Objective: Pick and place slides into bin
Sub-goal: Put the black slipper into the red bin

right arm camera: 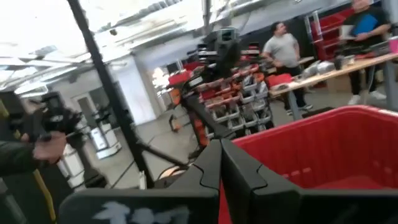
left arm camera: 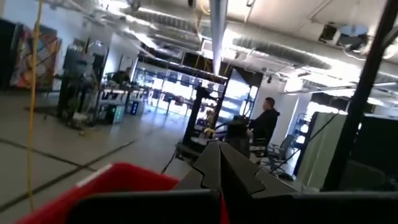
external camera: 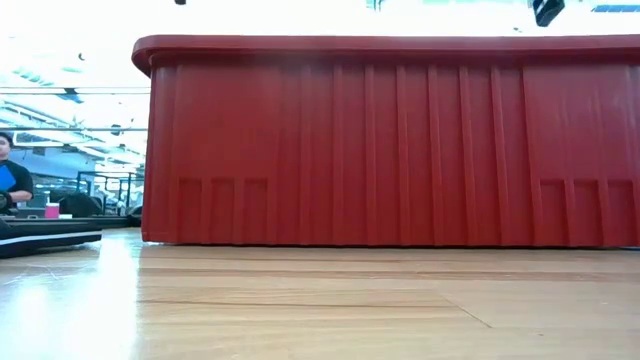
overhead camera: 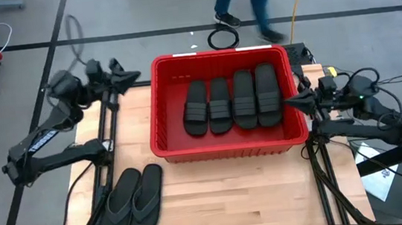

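The red bin (overhead camera: 167, 142) stands on the wooden table's far middle, with several black slides (overhead camera: 231, 102) lying flat side by side on its floor. Two thong-strap slides (overhead camera: 133, 202) lie flat on the table by its near left corner; the low view shows them edge-on as slides (external camera: 45, 238). My left gripper (overhead camera: 136, 76) is shut and empty, raised beside the bin's far left corner. My right gripper (overhead camera: 287, 102) is shut and empty, level with the bin's right rim. Both wrist views show shut fingers, the left gripper (left arm camera: 221, 171) and the right gripper (right arm camera: 221, 163), above the bin's rim (left arm camera: 118, 177).
The bin's ribbed wall (external camera: 400, 150) fills the low view. A person (overhead camera: 246, 3) walks on the floor beyond the table's far edge, near a black cable coil (overhead camera: 223, 39). Bare wood (overhead camera: 240, 198) lies between the bin and the near edge. More people stand in the room behind.
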### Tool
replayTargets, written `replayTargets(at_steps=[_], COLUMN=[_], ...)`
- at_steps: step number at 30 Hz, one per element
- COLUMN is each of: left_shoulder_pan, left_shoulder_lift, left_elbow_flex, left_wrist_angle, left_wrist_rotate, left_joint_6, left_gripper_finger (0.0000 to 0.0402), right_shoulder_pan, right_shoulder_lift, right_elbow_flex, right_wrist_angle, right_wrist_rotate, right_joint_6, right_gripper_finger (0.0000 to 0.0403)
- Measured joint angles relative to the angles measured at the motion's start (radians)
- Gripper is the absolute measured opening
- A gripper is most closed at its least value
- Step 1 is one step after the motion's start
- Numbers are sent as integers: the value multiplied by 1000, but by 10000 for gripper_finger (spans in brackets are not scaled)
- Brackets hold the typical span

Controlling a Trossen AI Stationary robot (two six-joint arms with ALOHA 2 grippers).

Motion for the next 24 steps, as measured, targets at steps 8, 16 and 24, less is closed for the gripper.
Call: replayTargets(at_steps=[8, 16, 24], left_shoulder_pan=[-82, -111, -96], left_shoulder_lift=[-131, -143, -169], left_elbow_flex=[-127, -144, -145], left_wrist_angle=[182, 38, -35], left_wrist_rotate=[-167, 11, 97], left_joint_6=[-5, -42, 83], left_gripper_finger=[0, 0, 0], right_shoulder_pan=[0, 0, 1], right_shoulder_lift=[-146, -215, -224], right_elbow_flex=[0, 0, 0], right_wrist_angle=[-178, -192, -175], right_wrist_rotate=[-49, -49, 46], right_joint_6=[-48, -8, 19], right_gripper_finger=[0, 0, 0])
